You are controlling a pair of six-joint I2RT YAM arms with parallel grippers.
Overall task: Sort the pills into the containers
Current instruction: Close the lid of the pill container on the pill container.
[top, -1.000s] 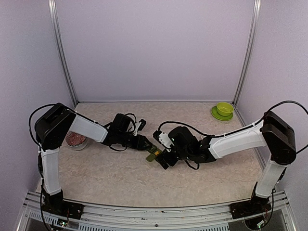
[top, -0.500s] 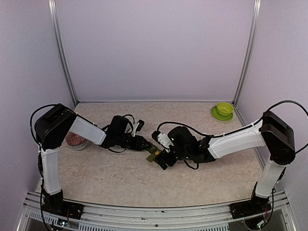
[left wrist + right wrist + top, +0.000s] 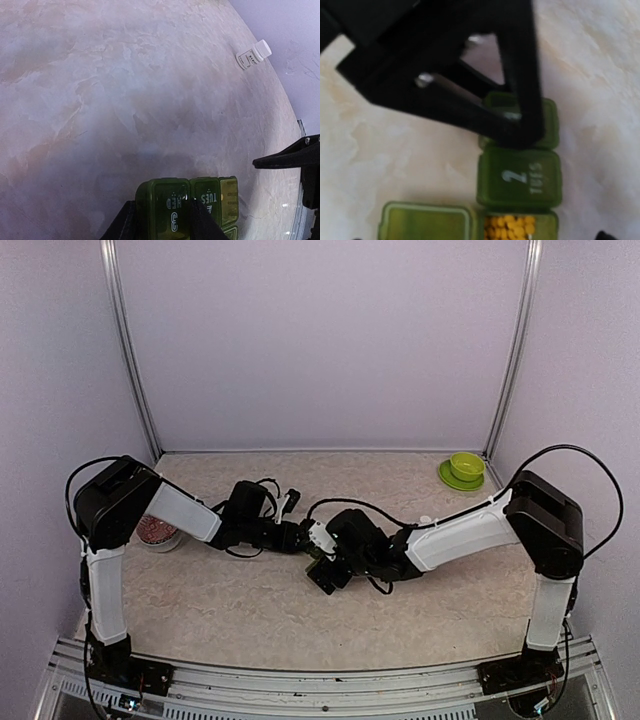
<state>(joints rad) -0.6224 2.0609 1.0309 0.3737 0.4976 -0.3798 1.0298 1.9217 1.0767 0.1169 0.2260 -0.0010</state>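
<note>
Containers point(image 3: 187, 202) fill the near edge of the left wrist view: a dark green, translucent plastic strip of three joined square compartments lying flat on the marbled table point(image 3: 100, 100). White lettering marks one end lid WED and the middle lid TUES, with a 2 on it; both are closed. The third compartment stands open, its lid point(image 3: 426, 222) folded out sideways and small yellow pills point(image 3: 509, 226) heaped inside. The left gripper point(image 3: 162, 212) has its jaws drawn in against the two sides of the WED compartment, clamping it. The right gripper point(image 3: 322, 568) hangs over the strip's open end with jaws spread wide and nothing between them; one finger shows beside the strip, apart from it. Farther off, a white pill bottle point(image 3: 254, 54) stands upright.
</note>
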